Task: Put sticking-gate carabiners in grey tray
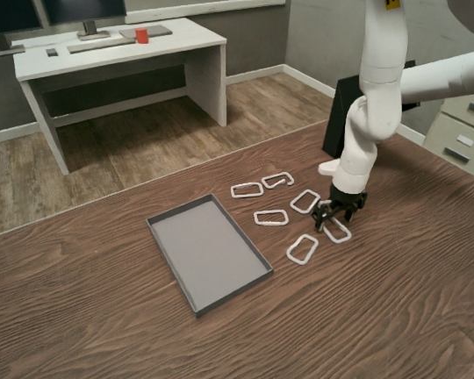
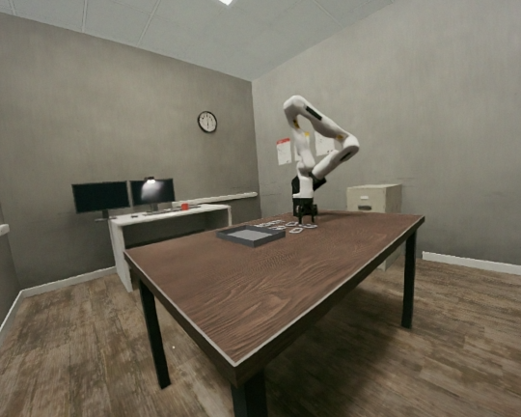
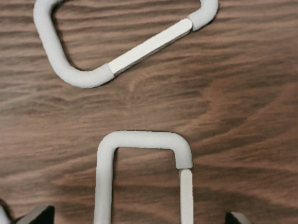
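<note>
My gripper [image 1: 334, 223] [image 2: 307, 221] [image 3: 139, 216] is open, low over a pale grey carabiner [image 1: 341, 241] [image 3: 145, 139]. In the wrist view this carabiner lies between the fingertips, its near part cut off by the frame; its visible gate part lies in line with the side. Another carabiner [image 1: 297, 261] [image 3: 82, 79] has its gate closed. At the back, one carabiner [image 1: 285, 174] has its gate swung inward, leaving a gap. Three more lie on the table: one [image 1: 247, 196] beside it, one [image 1: 271, 224] nearer the tray, one [image 1: 296, 208] near the gripper. The grey tray [image 1: 208, 254] [image 2: 250, 235] is empty.
The tray's raised rim stands left of the carabiners on the brown wooden table [image 1: 94, 316] [image 2: 253, 290]. A black block [image 1: 337, 118] stands behind the arm. A white desk [image 1: 116, 57] with a red cup [image 1: 141, 36] is beyond the table's far edge.
</note>
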`<state>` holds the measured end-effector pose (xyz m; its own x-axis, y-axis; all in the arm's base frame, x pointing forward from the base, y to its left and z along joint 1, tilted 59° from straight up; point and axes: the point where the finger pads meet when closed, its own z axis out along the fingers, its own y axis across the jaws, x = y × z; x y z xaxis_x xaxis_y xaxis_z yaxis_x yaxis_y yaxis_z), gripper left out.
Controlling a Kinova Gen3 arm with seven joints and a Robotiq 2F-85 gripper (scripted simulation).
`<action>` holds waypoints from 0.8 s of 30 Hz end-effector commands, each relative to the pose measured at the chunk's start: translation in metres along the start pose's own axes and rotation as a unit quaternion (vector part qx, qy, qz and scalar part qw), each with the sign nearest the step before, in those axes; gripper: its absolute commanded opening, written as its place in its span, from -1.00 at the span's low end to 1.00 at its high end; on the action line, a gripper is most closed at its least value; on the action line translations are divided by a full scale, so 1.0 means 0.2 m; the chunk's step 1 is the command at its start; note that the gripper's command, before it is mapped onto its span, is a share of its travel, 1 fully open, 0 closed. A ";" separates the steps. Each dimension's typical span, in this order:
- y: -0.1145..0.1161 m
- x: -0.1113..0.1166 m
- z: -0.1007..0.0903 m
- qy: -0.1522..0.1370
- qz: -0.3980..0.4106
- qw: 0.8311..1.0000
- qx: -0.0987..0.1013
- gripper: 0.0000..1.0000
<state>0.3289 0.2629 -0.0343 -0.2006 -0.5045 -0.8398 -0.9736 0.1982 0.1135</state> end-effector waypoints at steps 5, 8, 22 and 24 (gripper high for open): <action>0.02 0.00 0.02 -0.001 0.000 1.000 -0.006 1.00; 0.02 0.00 0.02 -0.001 0.000 1.000 -0.006 1.00; 0.03 0.00 0.06 -0.001 0.000 1.000 -0.004 1.00; 0.03 0.00 0.06 -0.001 0.000 1.000 -0.004 1.00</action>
<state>0.3248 0.2744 -0.0392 -0.2001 -0.5031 -0.8408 -0.9747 0.1898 0.1184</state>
